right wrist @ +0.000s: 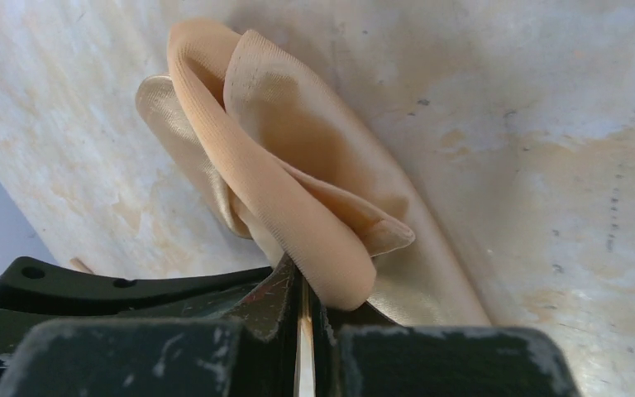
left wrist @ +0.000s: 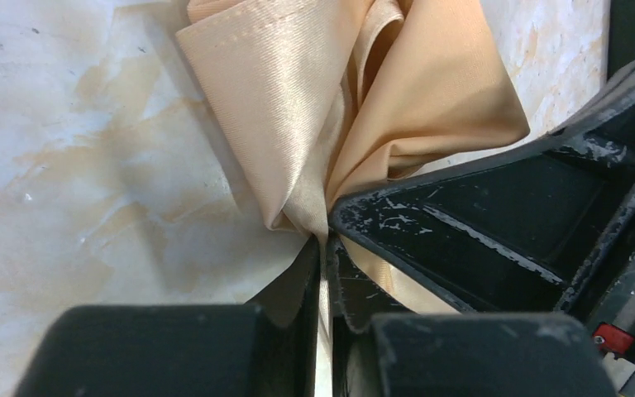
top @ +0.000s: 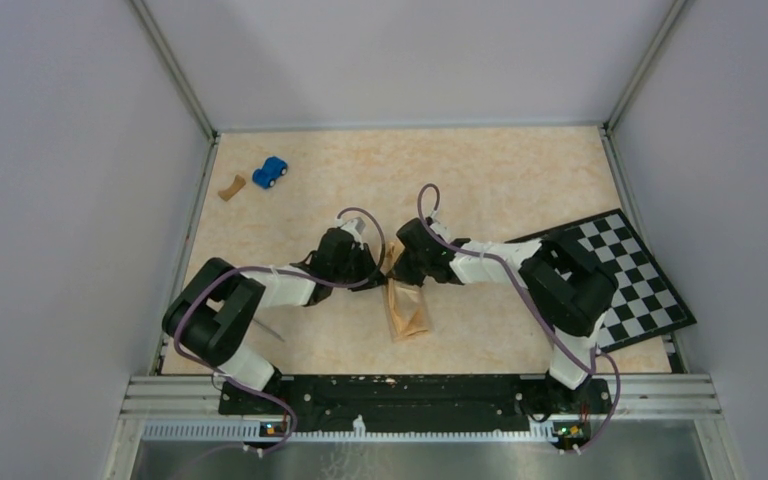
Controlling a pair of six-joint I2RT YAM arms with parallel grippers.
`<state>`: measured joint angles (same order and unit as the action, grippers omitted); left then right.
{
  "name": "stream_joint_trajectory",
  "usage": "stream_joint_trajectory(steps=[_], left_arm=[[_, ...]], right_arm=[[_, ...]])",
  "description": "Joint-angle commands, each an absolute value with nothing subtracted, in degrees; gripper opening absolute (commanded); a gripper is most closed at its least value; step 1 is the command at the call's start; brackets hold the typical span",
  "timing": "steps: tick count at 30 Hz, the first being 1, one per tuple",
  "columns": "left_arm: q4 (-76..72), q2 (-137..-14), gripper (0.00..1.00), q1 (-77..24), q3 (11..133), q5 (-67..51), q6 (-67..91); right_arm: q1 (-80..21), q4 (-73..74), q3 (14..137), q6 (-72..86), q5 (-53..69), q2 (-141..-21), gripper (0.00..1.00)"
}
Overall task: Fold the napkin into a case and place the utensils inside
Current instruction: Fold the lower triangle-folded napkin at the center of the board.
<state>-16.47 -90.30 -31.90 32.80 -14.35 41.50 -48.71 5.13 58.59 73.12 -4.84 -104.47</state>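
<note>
The tan-orange napkin [top: 407, 306] lies bunched and narrow at the table's middle, its far end lifted between the two grippers. My left gripper [top: 374, 264] is shut on a pinched fold of the napkin [left wrist: 298, 91]; its jaws [left wrist: 328, 241] are closed with cloth between them. My right gripper [top: 401, 262] faces it closely and is shut on a rolled edge of the napkin [right wrist: 298, 165], with its jaws [right wrist: 306, 285] closed. The right gripper's finger [left wrist: 496, 223] shows touching the cloth in the left wrist view. One thin grey utensil [top: 271, 329] lies by the left arm.
The checkerboard [top: 632, 280] lies at the right under the right arm. A small blue toy car [top: 271, 171] and a brown curved scrap [top: 230, 186] sit at the far left. Grey walls close in the table's sides and back.
</note>
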Motion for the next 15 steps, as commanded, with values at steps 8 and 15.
stream_joint_trajectory(steps=[8, 15], left_arm=[[-12.07, -82.91, 0.45, -31.9, 29.78, -12.49, 36.14], [-10.57, -77.36, 0.67, -32.92, 28.33, -15.18, 37.38]], right_arm=[[-49.75, 1.4, 59.47, 75.97, -4.95, -107.28, 0.0], [-49.66, 1.08, 58.84, 76.31, -4.98, -106.56, 0.0]])
